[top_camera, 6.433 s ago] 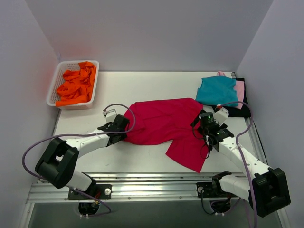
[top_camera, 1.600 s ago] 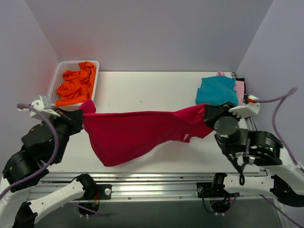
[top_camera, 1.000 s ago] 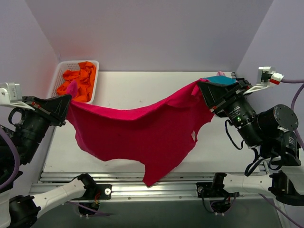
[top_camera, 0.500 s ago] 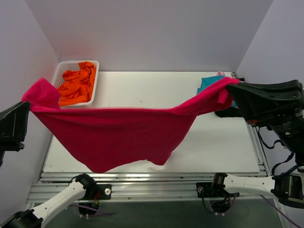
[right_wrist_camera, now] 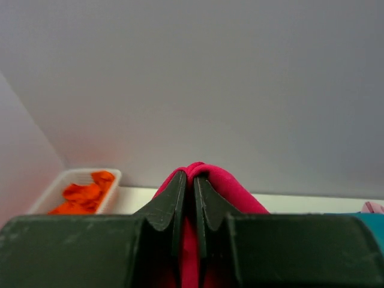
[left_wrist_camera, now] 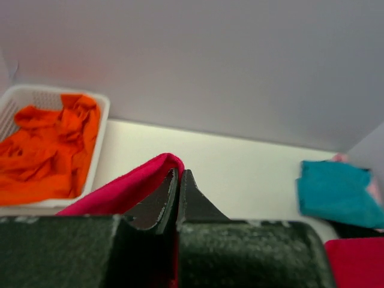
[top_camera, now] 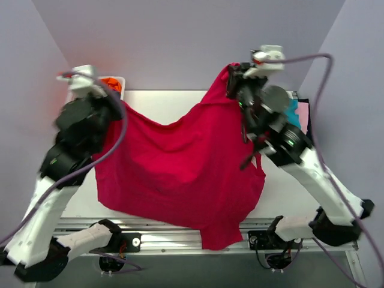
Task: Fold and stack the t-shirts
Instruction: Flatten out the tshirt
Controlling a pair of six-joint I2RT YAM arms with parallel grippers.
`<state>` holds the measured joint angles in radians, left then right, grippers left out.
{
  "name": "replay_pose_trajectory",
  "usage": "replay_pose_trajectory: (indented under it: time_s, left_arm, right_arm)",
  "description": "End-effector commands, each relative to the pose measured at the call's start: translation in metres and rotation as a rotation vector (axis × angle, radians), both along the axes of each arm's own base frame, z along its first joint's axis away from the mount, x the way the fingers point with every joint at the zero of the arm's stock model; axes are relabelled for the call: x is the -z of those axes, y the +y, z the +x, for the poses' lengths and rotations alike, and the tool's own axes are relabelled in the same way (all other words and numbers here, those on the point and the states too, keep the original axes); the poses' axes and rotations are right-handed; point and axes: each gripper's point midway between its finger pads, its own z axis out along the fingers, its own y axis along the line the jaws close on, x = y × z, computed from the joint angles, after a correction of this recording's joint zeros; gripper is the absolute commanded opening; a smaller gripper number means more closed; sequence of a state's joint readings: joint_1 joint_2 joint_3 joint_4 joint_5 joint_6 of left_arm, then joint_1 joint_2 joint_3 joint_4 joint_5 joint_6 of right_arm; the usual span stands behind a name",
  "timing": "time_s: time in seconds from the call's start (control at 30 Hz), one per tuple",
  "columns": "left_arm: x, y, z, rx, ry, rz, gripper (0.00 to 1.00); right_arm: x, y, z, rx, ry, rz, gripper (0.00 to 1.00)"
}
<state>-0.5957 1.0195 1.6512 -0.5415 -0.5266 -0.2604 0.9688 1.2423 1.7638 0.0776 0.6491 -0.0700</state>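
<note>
The large crimson t-shirt hangs spread in the air between both raised arms, its lower edge drooping past the table's near edge. My left gripper is shut on its left upper corner, where the red cloth folds over the closed tips. My right gripper is shut on the right upper corner, with cloth bunched over its tips. A teal t-shirt lies folded at the back right, on a pink one. An orange t-shirt fills the basket.
The white lattice basket stands at the back left corner against the wall. Grey walls enclose the table on three sides. The white tabletop shows between basket and teal stack. The hanging shirt hides most of the table from above.
Both arms have swung down and inward toward the back wall, carrying the crimson shirt. It now hangs lower and narrower in front, its bottom reaching past the table's near edge.
</note>
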Motion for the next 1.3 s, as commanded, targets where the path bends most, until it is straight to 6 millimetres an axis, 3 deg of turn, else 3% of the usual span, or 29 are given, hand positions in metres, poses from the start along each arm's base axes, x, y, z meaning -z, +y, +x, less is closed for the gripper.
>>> replay_pose_trajectory:
  time_s: [0.0,0.07,0.13,0.17,0.2,0.23,0.27,0.3,0.33,0.37,0.4,0.43,0.47,0.5,0.53,0.57,0.6,0.63,0.67,0.7,0.73,0.8,0.87,0.9,1.07,1.13,1.17,1.2,1.27]
  left_arm:
    - [0.053,-0.006,0.056,-0.088,0.106,0.019,0.02]
    - [0.113,0.004,0.105,-0.136,0.216,0.003,0.02]
    - [0.166,0.003,0.153,-0.137,0.293,-0.024,0.02]
    - [0.198,0.019,0.172,-0.184,0.345,-0.031,0.02]
    - [0.248,0.02,0.2,-0.189,0.439,-0.023,0.02]
    - [0.265,0.019,0.219,-0.164,0.456,-0.051,0.02]
    - [0.269,0.035,0.243,-0.191,0.458,-0.07,0.02]
    - [0.326,0.037,0.269,-0.198,0.555,-0.052,0.04]
    - [0.344,0.039,0.284,-0.188,0.595,-0.043,0.15]
    - [0.315,0.047,0.318,-0.192,0.539,-0.069,0.31]
    - [0.379,0.049,0.326,-0.196,0.694,-0.053,0.71]
    - [0.38,0.049,0.338,-0.196,0.697,-0.064,0.82]
    - [0.38,0.048,0.349,-0.185,0.689,-0.07,0.89]
    - [0.373,0.045,0.362,-0.168,0.66,-0.065,0.94]
    - [0.369,0.043,0.365,-0.166,0.654,-0.065,0.94]
    - [0.363,0.043,0.367,-0.172,0.644,-0.065,0.94]
    - [0.349,0.042,0.367,-0.167,0.624,-0.057,0.94]
    - [0.342,0.045,0.366,-0.185,0.611,-0.052,0.94]
    - [0.334,0.046,0.364,-0.19,0.602,-0.049,0.94]
    - [0.318,0.046,0.359,-0.189,0.575,-0.05,0.94]
    - [0.312,0.046,0.356,-0.187,0.565,-0.052,0.94]
    - [0.277,0.041,0.346,-0.167,0.499,-0.057,0.94]
    - [0.277,0.038,0.332,-0.157,0.505,-0.041,0.94]
    - [0.256,0.037,0.323,-0.152,0.472,-0.032,0.94]
    - [0.25,0.03,0.271,-0.135,0.491,0.002,0.94]
    - [0.256,0.029,0.254,-0.135,0.497,-0.005,0.94]
    - [0.284,0.026,0.239,-0.129,0.55,0.001,0.94]
    - [0.273,0.024,0.231,-0.124,0.514,-0.021,0.94]
    - [0.271,0.017,0.217,-0.114,0.488,-0.034,0.94]
  right_arm:
    - [0.082,-0.016,0.105,0.109,0.167,0.007,0.0]
    - [0.16,-0.011,0.161,0.106,0.3,-0.035,0.0]
    - [0.205,-0.026,0.21,0.133,0.359,0.01,0.0]
    - [0.255,-0.018,0.245,0.124,0.441,-0.003,0.0]
    - [0.278,-0.024,0.267,0.134,0.476,0.015,0.0]
    - [0.346,-0.019,0.294,0.15,0.583,-0.028,0.0]
    - [0.342,-0.016,0.314,0.159,0.568,-0.026,0.0]
    - [0.362,-0.017,0.33,0.175,0.591,-0.058,0.0]
    - [0.436,-0.02,0.352,0.207,0.696,-0.111,0.41]
    - [0.398,-0.017,0.376,0.217,0.643,-0.093,0.61]
    - [0.407,-0.021,0.389,0.238,0.657,-0.098,0.75]
    - [0.45,-0.022,0.401,0.25,0.704,-0.126,1.0]
    - [0.414,-0.021,0.412,0.252,0.627,-0.095,1.0]
    - [0.417,-0.02,0.414,0.25,0.621,-0.093,1.0]
    - [0.39,-0.019,0.412,0.241,0.576,-0.082,1.0]
    - [0.413,-0.018,0.409,0.236,0.58,-0.088,1.0]
    - [0.403,-0.019,0.403,0.236,0.555,-0.08,1.0]
    - [0.344,-0.02,0.396,0.237,0.435,-0.032,1.0]
    - [0.339,-0.024,0.39,0.249,0.424,-0.032,1.0]
    - [0.355,-0.029,0.379,0.269,0.458,-0.052,1.0]
    - [0.326,-0.034,0.37,0.277,0.42,-0.031,1.0]
    - [0.326,-0.038,0.358,0.278,0.429,-0.034,1.0]
    - [0.309,-0.041,0.346,0.286,0.412,-0.028,1.0]
    - [0.297,-0.048,0.339,0.309,0.399,-0.02,1.0]
    - [0.332,-0.076,0.29,0.39,0.477,-0.005,1.0]
    - [0.324,-0.068,0.274,0.308,0.44,0.06,0.88]
    - [0.352,-0.065,0.262,0.285,0.493,0.057,0.73]
    - [0.357,-0.058,0.259,0.257,0.51,0.098,0.48]
    - [0.383,-0.042,0.255,0.192,0.588,0.1,0.23]
